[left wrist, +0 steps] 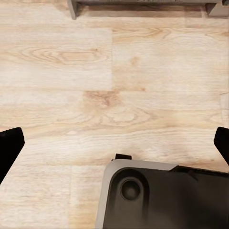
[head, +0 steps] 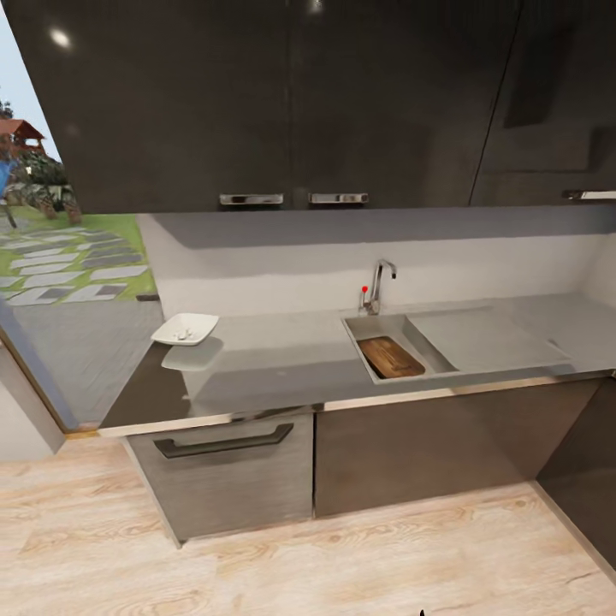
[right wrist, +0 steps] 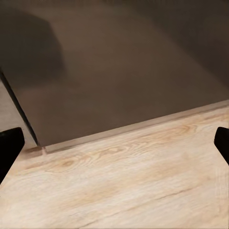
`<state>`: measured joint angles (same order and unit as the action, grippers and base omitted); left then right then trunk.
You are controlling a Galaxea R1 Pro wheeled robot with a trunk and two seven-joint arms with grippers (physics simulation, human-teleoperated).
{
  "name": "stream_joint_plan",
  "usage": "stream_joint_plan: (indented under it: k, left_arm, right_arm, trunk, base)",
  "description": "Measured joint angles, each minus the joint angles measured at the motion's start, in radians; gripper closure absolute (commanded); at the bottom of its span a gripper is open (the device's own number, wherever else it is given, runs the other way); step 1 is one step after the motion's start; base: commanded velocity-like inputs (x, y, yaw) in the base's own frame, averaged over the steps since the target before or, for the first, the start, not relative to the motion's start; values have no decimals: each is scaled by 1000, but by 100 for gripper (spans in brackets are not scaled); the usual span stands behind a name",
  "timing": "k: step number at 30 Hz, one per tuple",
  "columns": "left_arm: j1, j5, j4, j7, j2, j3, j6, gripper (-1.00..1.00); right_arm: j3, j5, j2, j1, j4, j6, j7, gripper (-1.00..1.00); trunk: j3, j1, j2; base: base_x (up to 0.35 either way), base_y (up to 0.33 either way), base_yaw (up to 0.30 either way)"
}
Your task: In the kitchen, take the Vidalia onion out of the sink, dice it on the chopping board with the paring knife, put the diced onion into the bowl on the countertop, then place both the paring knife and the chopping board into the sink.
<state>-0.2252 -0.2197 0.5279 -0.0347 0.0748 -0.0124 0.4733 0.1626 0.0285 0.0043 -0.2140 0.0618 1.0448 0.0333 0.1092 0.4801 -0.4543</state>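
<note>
The chopping board [head: 390, 357] lies inside the sink [head: 479, 338] basin, below the chrome faucet [head: 379, 287] with its red knob. The white bowl [head: 185, 328] stands at the left end of the grey countertop [head: 282, 359] and holds a few small pale pieces. The paring knife is hidden or out of view, and no whole onion can be seen. My left gripper [left wrist: 114, 143] is open above the wood floor, nothing between its fingers. My right gripper [right wrist: 114, 143] is open too, facing the foot of a dark cabinet front [right wrist: 119, 62].
Dark wall cabinets [head: 257, 94] hang over the counter. Grey base cabinets with a bar handle [head: 224, 442] stand below it. Light wood floor [head: 299, 565] lies between me and the counter. A glazed opening [head: 68, 257] to a garden is at the left. My base [left wrist: 157, 195] shows under the left gripper.
</note>
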Motion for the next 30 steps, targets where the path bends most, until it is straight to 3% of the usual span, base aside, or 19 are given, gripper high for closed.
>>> stream_joint_plan:
  k: [15, 23, 27, 30]
  left_arm:
    - [0, 0, 0, 0, 0, 0, 0, -100]
    - [0, 0, -26, 6, -9, -1, 0, -100]
    - [0, 1, -167, 9, -39, -3, 3, -100]
    - [0, 1, -207, 8, -43, -4, 4, -100]
  right_arm:
    - [-1, 0, 0, 0, 0, 0, 0, -100]
    - [-2, -1, -15, 0, -36, 0, 6, -100]
    - [-4, -1, -11, 0, -39, -301, 4, -100]
    - [-5, -2, -9, 0, -38, -382, 4, -100]
  trunk:
    - [-24, 0, 0]
    - [-27, 0, 0]
    - [-27, 0, 0]
    - [-27, 0, 0]
  base:
    - [0, 0, 122]
    - [0, 0, 20]
    - [0, 0, 0]
    - [0, 0, 0]
